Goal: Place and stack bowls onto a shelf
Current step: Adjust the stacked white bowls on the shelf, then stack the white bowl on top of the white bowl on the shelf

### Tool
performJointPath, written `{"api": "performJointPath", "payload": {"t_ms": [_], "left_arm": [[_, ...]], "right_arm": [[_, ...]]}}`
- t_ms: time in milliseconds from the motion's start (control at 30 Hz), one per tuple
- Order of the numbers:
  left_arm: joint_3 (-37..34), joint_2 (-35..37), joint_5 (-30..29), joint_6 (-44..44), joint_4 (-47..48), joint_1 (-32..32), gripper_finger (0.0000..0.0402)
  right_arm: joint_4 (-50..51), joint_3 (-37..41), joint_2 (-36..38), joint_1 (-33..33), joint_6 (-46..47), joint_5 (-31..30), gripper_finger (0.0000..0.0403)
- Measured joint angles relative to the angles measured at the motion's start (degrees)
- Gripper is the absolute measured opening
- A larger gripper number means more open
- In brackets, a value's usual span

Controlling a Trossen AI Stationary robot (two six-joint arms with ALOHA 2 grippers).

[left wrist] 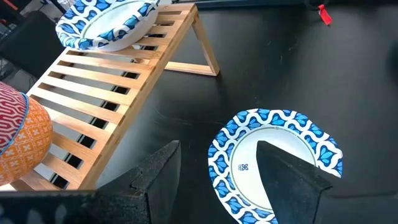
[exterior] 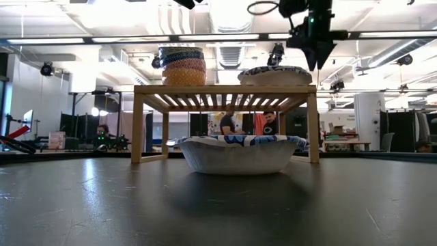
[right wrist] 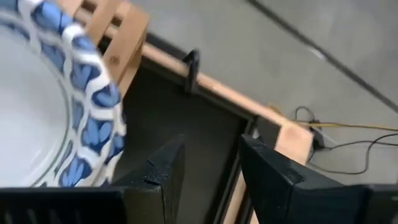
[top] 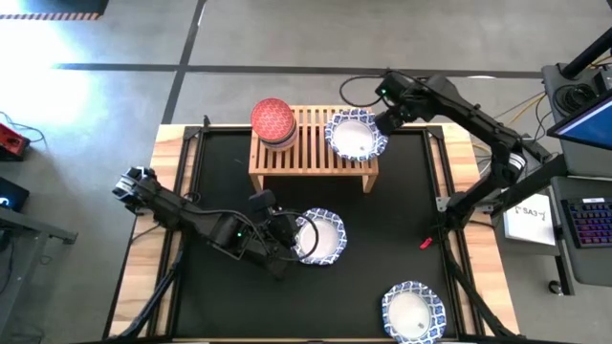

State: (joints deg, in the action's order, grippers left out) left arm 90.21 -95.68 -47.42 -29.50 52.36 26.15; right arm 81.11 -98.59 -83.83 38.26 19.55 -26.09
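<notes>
High view, bowls: small stack (top: 273,122) with red on top at left end of shelf (top: 311,153); white blue-rimmed bowl (top: 355,136) at its right end; another blue-rimmed one (top: 320,236) on the mat just in front of shelf; third one (top: 413,310) near the front right corner, well apart.
Left gripper (top: 289,236): fingers spread wide, straddling the near rim of the mat bowl, nothing gripped yet.
Right gripper (top: 390,121): just beside the shelf bowl's outer rim, fingers apart, empty.
Risk, left: probably about to pinch that rim; shallow bite could tip or skid the bowl on the mat, or drop it on the lift.
Risk, right: fingers so close to the shelf bowl that a sideways move could nudge it off the end slat.
Low view extra: shows shelf bowl sitting flat on the slats, mat bowl clear of the shelf front, people in the room behind.
Left wrist view extra: shows finger (left wrist: 292,174) over the bowl's inside, the other outside the rim, hard to tell from above.
</notes>
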Motion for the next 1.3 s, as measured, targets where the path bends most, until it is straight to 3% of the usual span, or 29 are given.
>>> {"api": "performJointPath", "payload": {"t_ms": [400, 800, 1133, 1300], "left_arm": [[0.0, 0.0, 0.0, 0.0, 0.4, 1.1, 0.0194], [0.0, 0.0, 0.0, 0.0, 0.5, 1.1, 0.0194], [0.0, 0.0, 0.0, 0.4, 0.6, 1.1, 0.0194], [0.0, 0.0, 0.0, 0.2, 0.6, 1.1, 0.0194]], "right_arm": [[-1.8, 7.2, -2.8, -0.2, 0.4, 4.4, 0.0139], [-11.2, 7.4, -2.8, -1.3, -1.1, 15.4, 0.0139], [-13.4, 7.4, -2.8, -1.3, -3.1, 15.6, 0.0139], [-9.2, 5.6, -2.4, -1.2, -3.4, 15.5, 0.0139]]}}
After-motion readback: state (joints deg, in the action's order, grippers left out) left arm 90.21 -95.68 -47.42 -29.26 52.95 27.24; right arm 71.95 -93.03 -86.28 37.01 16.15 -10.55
